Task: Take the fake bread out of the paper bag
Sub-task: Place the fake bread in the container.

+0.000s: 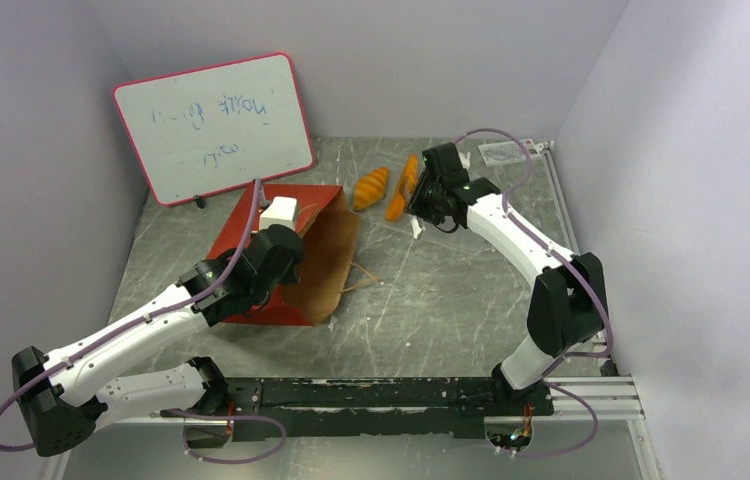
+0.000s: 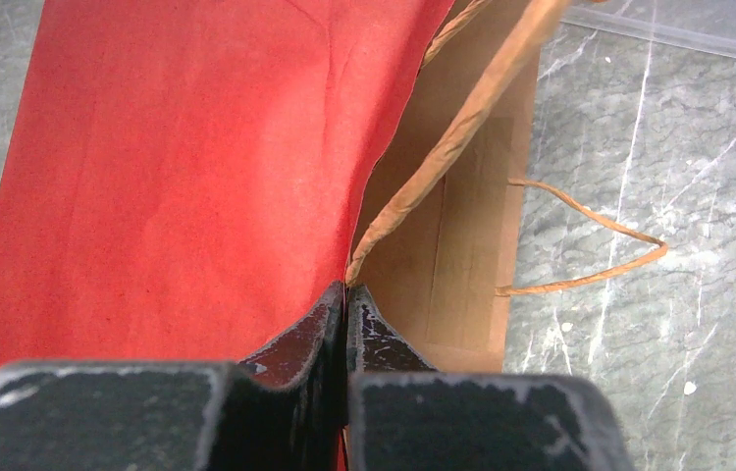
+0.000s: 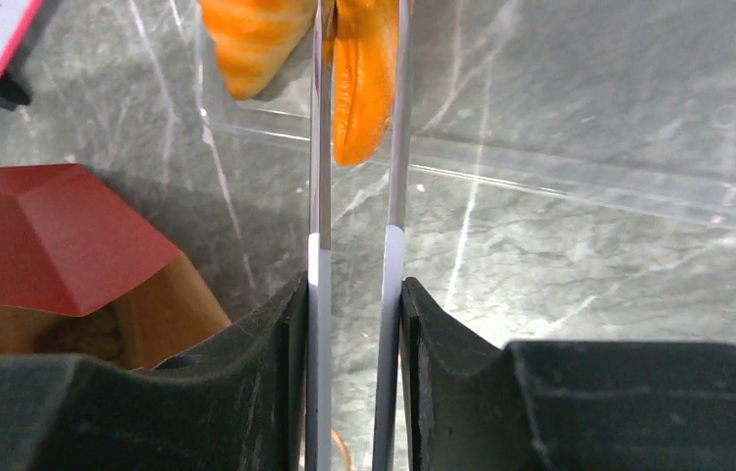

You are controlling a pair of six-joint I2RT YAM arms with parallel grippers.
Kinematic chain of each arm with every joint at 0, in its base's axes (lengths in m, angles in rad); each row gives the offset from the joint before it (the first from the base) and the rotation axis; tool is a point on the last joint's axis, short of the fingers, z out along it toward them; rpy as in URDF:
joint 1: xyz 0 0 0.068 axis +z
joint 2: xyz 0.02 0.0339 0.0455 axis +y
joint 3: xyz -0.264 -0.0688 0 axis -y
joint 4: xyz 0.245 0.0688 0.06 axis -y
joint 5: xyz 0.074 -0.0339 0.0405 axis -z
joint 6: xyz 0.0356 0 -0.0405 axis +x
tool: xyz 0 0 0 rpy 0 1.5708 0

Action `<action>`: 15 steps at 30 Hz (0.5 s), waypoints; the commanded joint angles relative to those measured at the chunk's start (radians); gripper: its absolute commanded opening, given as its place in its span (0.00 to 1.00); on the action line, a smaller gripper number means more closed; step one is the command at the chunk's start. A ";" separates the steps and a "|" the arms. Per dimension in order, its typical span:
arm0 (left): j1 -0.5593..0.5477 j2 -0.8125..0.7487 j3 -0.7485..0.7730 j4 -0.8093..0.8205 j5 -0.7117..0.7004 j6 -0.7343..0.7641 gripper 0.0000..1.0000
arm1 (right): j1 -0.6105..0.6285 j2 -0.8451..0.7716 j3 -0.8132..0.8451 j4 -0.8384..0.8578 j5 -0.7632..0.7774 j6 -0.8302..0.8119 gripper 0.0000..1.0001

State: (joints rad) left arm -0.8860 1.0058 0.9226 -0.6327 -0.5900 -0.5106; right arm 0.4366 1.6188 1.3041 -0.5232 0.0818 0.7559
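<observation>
We hold the left gripper [image 2: 346,294] pinched flat on the upper lip of the red paper bag [image 2: 178,177]. The bag is brown kraft inside and lies on its side on the grey marbled table [image 1: 451,290]. The right gripper [image 3: 354,294] squeezes a pair of long thin metal tweezers [image 3: 317,147]. Their tips clamp a golden-orange toy loaf [image 3: 364,78] — out of the bag, beyond its mouth, just beside a second golden-orange loaf [image 3: 251,34].

We judge the step in hand is setting this loaf down. To do it well, we lower it until it rests on the clear plastic tray. Then we ease the right jaws so the tweezers spring apart, and lift straight up without nudging the neighbour. The left grip should hold the bag's lip raised for the next reach.

We count:
- two orange loaves outside the bag
- one bag with two looped handles [image 2: 590,245]
- one pair of tweezers
- one pink-framed whiteboard [image 1: 211,125] behind the bag

A brownish shape [image 3: 89,334] shows inside the bag's mouth — whether it is bread we cannot tell.
</observation>
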 commanded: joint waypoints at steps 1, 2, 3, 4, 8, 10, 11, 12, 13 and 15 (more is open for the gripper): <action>0.005 -0.016 0.030 0.016 0.014 0.000 0.07 | -0.003 -0.032 0.090 -0.076 0.120 -0.092 0.00; 0.005 -0.016 0.030 0.020 0.015 0.001 0.07 | -0.003 -0.028 0.101 -0.097 0.144 -0.102 0.00; 0.006 -0.015 0.030 0.023 0.019 0.003 0.07 | -0.002 -0.024 0.112 -0.116 0.162 -0.113 0.00; 0.005 -0.016 0.030 0.024 0.023 0.006 0.07 | -0.002 -0.018 0.123 -0.131 0.173 -0.122 0.00; 0.005 -0.011 0.031 0.031 0.026 0.015 0.07 | 0.034 0.051 0.207 -0.199 0.228 -0.145 0.00; 0.006 -0.009 0.033 0.033 0.033 0.023 0.07 | 0.065 0.113 0.285 -0.253 0.273 -0.152 0.00; 0.007 -0.010 0.033 0.034 0.037 0.026 0.07 | 0.086 0.152 0.330 -0.287 0.290 -0.153 0.00; 0.005 -0.010 0.034 0.036 0.040 0.029 0.07 | 0.096 0.189 0.373 -0.319 0.302 -0.154 0.00; 0.005 -0.010 0.036 0.037 0.043 0.031 0.07 | 0.105 0.227 0.412 -0.348 0.314 -0.155 0.00; 0.005 -0.011 0.036 0.044 0.051 0.036 0.07 | 0.120 0.282 0.467 -0.380 0.330 -0.152 0.00</action>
State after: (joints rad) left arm -0.8860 1.0058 0.9226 -0.6285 -0.5705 -0.4953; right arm 0.5182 1.8053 1.6684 -0.8047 0.3233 0.6220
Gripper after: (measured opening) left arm 0.076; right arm 0.361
